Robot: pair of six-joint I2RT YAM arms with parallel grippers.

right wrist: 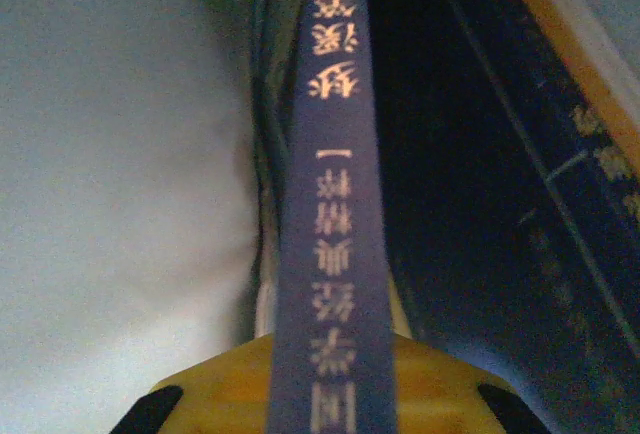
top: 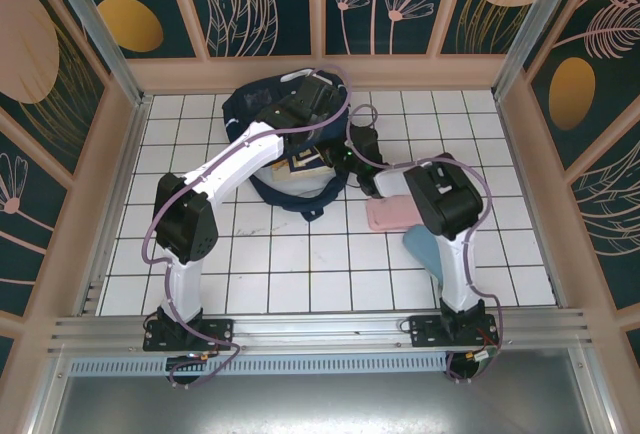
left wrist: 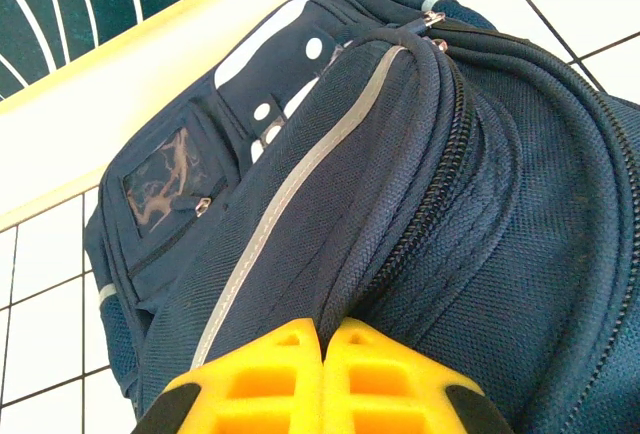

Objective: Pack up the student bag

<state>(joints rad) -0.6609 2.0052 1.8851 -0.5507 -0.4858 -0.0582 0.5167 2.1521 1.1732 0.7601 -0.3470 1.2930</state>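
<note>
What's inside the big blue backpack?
A navy booklet, held by the right gripper, stands edge-on inside the student bag. Deeper down is dark; another dark blue book shows beside the booklet.

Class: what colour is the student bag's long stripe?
Silver-grey; the stripe on the student bag shows best in the left wrist view.

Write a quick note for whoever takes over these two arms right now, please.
Left gripper: shut, pinching a fold of the student bag by its zip.
Right gripper: shut on a navy booklet, edge-on at the bag's opening.
Done: the bag's mouth is lifted and the booklet looks partway in.
Left: let the booklet go inside; a pink item and a light blue one lie on the table by the right arm.
</note>
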